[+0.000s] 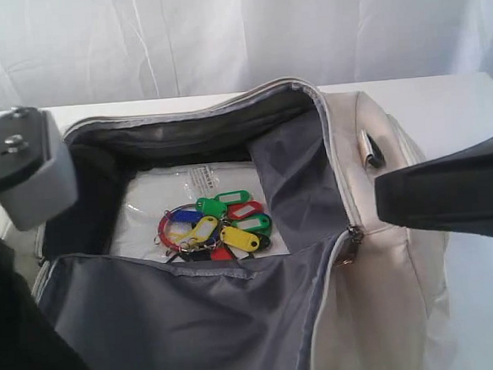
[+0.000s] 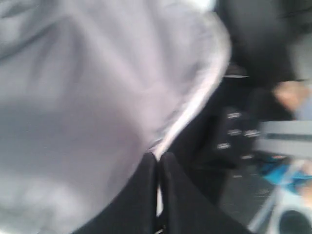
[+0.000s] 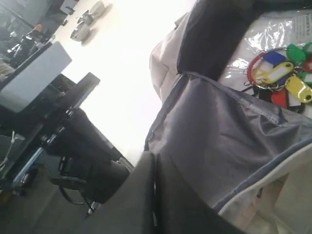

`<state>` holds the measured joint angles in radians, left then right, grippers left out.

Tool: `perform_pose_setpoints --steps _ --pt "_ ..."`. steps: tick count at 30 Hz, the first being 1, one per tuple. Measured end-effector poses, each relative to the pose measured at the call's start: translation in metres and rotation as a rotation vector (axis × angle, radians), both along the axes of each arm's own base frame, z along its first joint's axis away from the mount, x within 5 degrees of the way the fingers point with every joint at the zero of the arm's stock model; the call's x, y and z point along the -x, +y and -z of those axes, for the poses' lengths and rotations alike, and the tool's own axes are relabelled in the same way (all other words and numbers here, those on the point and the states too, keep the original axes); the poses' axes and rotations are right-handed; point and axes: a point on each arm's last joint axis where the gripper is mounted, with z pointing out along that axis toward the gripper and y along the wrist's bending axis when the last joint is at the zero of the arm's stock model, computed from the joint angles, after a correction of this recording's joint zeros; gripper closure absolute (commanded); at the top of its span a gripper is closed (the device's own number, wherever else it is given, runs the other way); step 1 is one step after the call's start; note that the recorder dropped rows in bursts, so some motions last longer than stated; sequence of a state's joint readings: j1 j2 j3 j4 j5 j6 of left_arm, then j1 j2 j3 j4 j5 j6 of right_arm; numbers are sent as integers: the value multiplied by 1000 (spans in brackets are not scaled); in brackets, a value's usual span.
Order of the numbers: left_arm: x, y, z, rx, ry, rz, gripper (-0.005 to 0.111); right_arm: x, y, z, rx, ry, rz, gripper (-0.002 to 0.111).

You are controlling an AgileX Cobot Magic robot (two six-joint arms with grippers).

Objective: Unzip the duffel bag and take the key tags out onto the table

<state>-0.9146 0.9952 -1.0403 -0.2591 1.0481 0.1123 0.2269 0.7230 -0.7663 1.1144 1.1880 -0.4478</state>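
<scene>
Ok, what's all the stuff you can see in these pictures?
bag: one, cream with grey lining, on the table, wide open
key tags: one bunch, green, yellow, blue and red, inside the bag on the packet
packet: one, clear plastic, on the bag's floor
table: one, white, under the bag
curtain: one, white, behind the table
left tool: one, black, shut, seemingly on the bag's zip edge
right tool: one, black, shut, at the bag's flap

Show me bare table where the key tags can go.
Bare table lies right of the duffel bag, beneath the right arm, and in the strip behind the bag. Inside, the key tags crowd the clear packet.
</scene>
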Motion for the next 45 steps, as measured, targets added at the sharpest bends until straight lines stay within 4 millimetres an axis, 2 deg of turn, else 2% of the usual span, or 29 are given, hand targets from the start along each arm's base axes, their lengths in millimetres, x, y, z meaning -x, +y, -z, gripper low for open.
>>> perform_pose_setpoints --steps 5,10,16,20,23,28,32,35,39,41,45 --pt "-9 22 -1 -124 -145 -130 107 -15 6 6 -10 50 -44 108" --pt "-16 28 2 -195 -212 -185 107 -30 14 12 56 57 -88 108" --pt "-19 34 21 -280 -218 -206 107 -63 10 4 386 -95 66 108" --pt "-26 40 34 -349 -277 -260 107 -78 13 -10 504 -169 126 108" --pt "-30 44 40 -385 -313 -297 107 -89 20 -13 606 -192 154 108" --pt "-32 42 40 -373 -338 -280 107 -114 34 -14 924 -256 262 108" --pt "-37 37 44 -389 -348 -248 107 -124 58 -20 1028 -285 263 108" --pt "-52 35 50 -392 -344 -277 107 -119 87 -22 999 -271 181 108" --pt "-70 33 57 -296 -192 -303 107 -94 131 -13 916 -241 -6 108" --pt "-73 30 50 -178 -83 -245 107 -80 148 -6 913 -239 -85 108" --pt "-78 29 36 -39 -31 -190 107 -61 174 18 933 -214 -204 108"
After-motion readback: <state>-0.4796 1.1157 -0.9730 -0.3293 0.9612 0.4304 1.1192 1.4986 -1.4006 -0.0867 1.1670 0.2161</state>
